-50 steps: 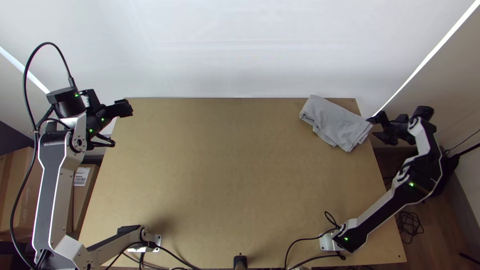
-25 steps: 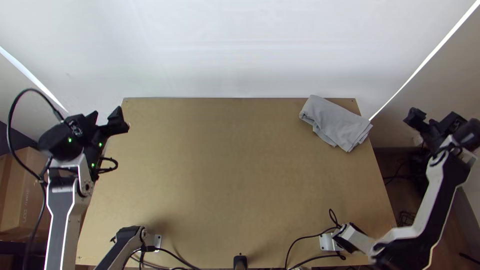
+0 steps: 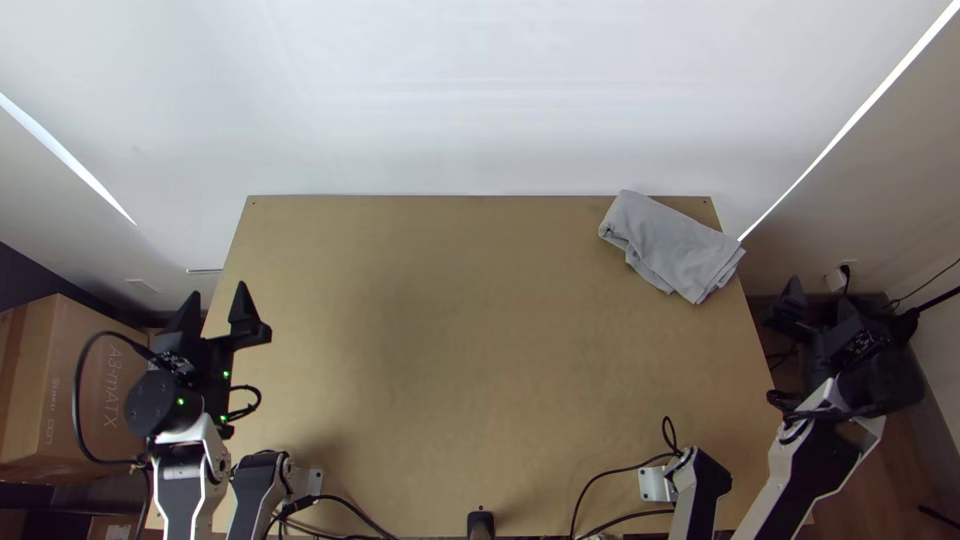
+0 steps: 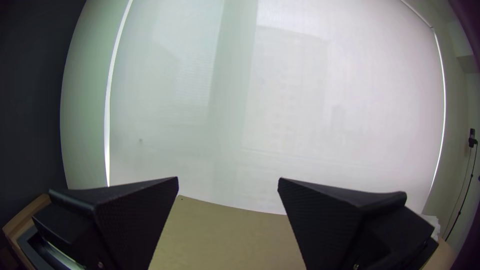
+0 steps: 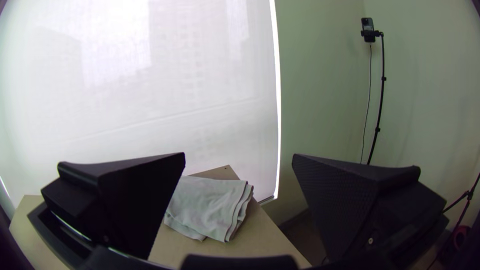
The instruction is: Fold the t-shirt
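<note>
While a white blind [image 3: 480, 90] rises beyond the far edge, the bench [image 3: 450, 350] spreads bare brown wood, and the grey t-shirt [image 3: 675, 245] lies in a folded packet at the far right corner. I judge the folding finished. My left hand [image 4: 228, 178] and right hand [image 5: 239, 155] are released, empty, well apart from it; next, I should only need to park.

Shirt [image 3: 672, 245] plain grey, table [image 3: 480, 370] plain light brown, blind [image 4: 300, 110] white, boxes [image 3: 85, 385] brown, arm links [image 3: 190, 490] white and dark grey, fingers [image 5: 345, 200] black with fine texture.
</note>
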